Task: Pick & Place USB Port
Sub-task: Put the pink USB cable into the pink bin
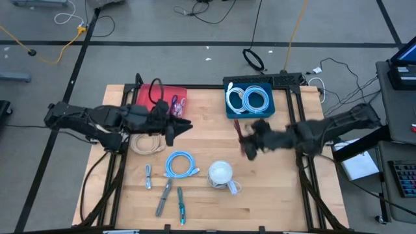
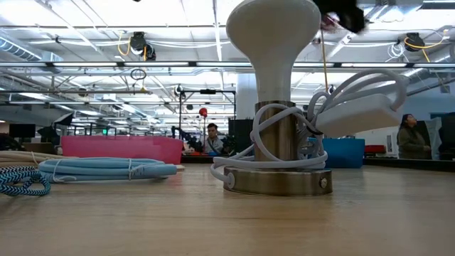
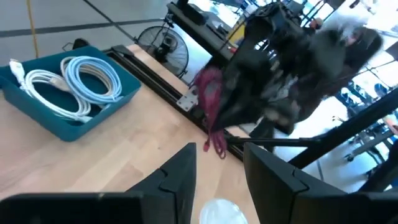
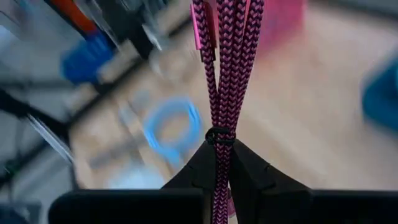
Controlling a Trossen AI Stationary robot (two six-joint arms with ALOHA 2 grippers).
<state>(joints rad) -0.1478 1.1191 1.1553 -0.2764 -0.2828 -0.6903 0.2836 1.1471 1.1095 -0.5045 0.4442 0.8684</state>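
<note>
My right gripper (image 1: 249,142) hovers over the table's middle right, shut on a bundled magenta braided USB cable (image 4: 227,68) that also shows in the left wrist view (image 3: 211,109). A blue bin (image 1: 229,109) at the far edge holds white and light-blue cable coils. A pink bin (image 1: 170,92) with cables sits at the far left. My left gripper (image 1: 183,125) is open and empty near the pink bin, above a beige coil (image 1: 147,143). A light-blue coil (image 1: 180,164) lies flat on the table. My right gripper pinches the magenta cable bundle between its two fingers at the dark tie (image 4: 219,138) that binds the strands. The fingers lie across the bundle, whose strands run on past the fingertips. The cable is lifted clear of the table and dangles from the gripper (image 3: 214,134).
A white mushroom-shaped lamp (image 1: 221,173) on a metal base, wrapped in white cord, stands near the table's front middle. Small bundled cables lie at the near left. Bare wood shows between the blue bin and the lamp. People stand in the room beyond (image 2: 412,139).
</note>
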